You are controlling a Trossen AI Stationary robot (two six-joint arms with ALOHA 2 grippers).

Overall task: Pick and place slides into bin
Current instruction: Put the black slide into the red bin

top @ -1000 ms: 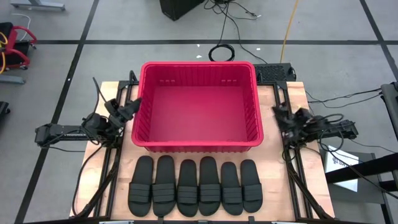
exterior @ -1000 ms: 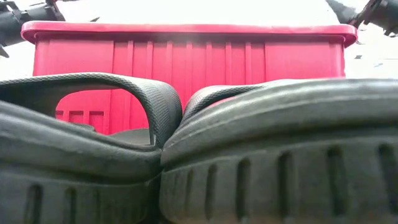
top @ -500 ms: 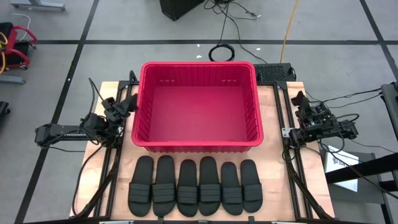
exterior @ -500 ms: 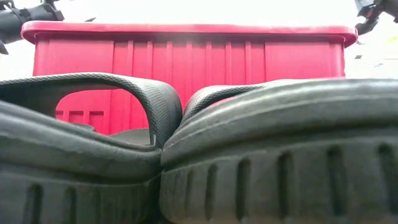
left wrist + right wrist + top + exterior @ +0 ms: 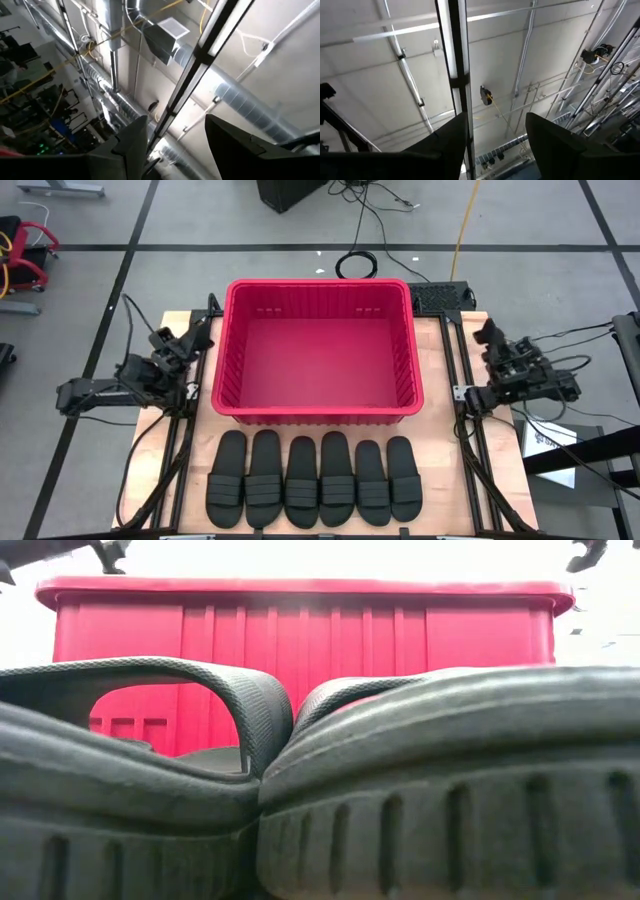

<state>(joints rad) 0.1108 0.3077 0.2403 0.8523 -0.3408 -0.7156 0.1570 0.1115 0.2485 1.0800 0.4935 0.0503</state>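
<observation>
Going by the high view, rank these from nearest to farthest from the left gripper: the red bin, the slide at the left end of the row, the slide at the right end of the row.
From the left gripper, off the bin's left side:
1. The bin: its left wall is right alongside.
2. The leftmost slide: at the table's front, on the gripper's own side.
3. The rightmost slide: at the front, across the table.

Both arms are dark, near-black jointed links trailing thin black cables, the left arm [image 5: 120, 385] and the right arm [image 5: 525, 375] each ending in a blocky black wrist whose two matte black, flat, tapered fingers [image 5: 131, 145] form the jaws.
</observation>
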